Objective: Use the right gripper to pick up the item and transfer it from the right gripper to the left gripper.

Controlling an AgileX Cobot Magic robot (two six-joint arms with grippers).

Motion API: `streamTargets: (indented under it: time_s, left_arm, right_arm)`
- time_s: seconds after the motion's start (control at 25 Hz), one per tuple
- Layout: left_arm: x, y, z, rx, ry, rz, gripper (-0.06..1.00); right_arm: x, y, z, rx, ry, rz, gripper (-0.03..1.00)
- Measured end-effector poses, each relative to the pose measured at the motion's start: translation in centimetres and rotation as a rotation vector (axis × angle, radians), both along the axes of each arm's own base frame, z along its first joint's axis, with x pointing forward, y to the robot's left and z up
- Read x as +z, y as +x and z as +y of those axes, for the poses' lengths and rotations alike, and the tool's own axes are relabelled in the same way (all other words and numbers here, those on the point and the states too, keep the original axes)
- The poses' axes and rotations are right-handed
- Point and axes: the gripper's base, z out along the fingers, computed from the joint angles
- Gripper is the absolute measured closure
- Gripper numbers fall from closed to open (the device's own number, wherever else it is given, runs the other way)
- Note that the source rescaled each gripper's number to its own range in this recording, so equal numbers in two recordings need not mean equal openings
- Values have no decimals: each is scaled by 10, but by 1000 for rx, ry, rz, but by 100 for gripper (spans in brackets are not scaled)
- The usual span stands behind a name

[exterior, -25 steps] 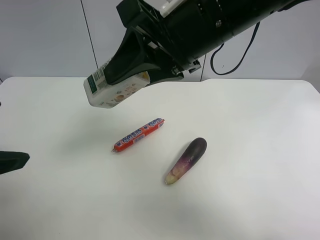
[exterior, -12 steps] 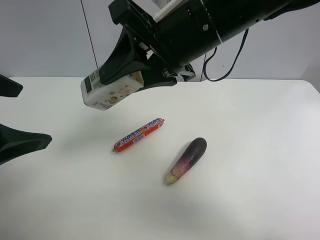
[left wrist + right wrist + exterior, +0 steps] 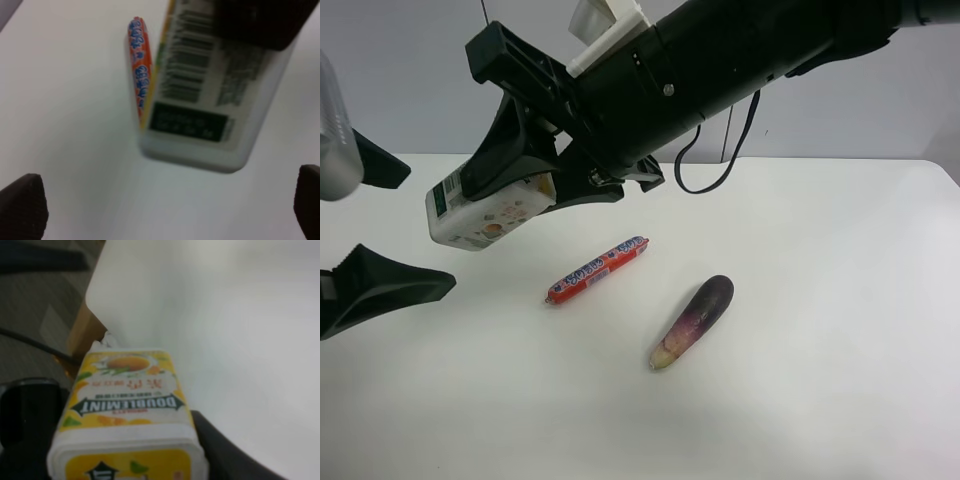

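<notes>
Exterior high view | change: all-black right gripper [image 3: 510, 185], pinching the small white fruit-printed carton [image 3: 485, 208], has swung it over toward the silver-bodied left gripper [image 3: 420, 232] | left fingers [image 3: 395, 285] spread wide, carton airborne just ahead of them | handover close, receiving grip not yet made

The all-black right arm [image 3: 740, 50] extends from the exterior high view's top right, slanting down over the far left part of the table [image 3: 820, 300], with a white piece [image 3: 605, 25] at its wrist. The right gripper [image 3: 505, 195] has its jaws clamped on the Doublemint carton [image 3: 485, 215], held in the air. The left gripper [image 3: 430, 232] comes in at that view's left edge. Its silver-grey body [image 3: 335, 140] is raised and its black pointed fingers [image 3: 390, 290] are spread wide, gripping nothing, with the gap facing the carton's end.
</notes>
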Motion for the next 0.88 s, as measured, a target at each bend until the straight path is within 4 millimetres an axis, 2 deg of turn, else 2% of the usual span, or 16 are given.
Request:
streamTargets:
  time_s: [0.32, 0.6, 0.72, 0.88]
  left_arm:
    - [-9, 9, -15, -30, 10, 2, -6]
    - [-10, 14, -18, -28, 0, -11, -5]
    - [-8, 14, -19, -28, -12, -25, 11]
    - [-7, 15, -20, -25, -35, -31, 52]
  right_arm:
    - [-2, 2, 2, -16, 9, 6, 97]
    - [-1, 2, 2, -11, 14, -2, 97]
    - [-1, 2, 2, -9, 14, -6, 97]
    - [-1, 2, 2, -9, 14, -6, 97]
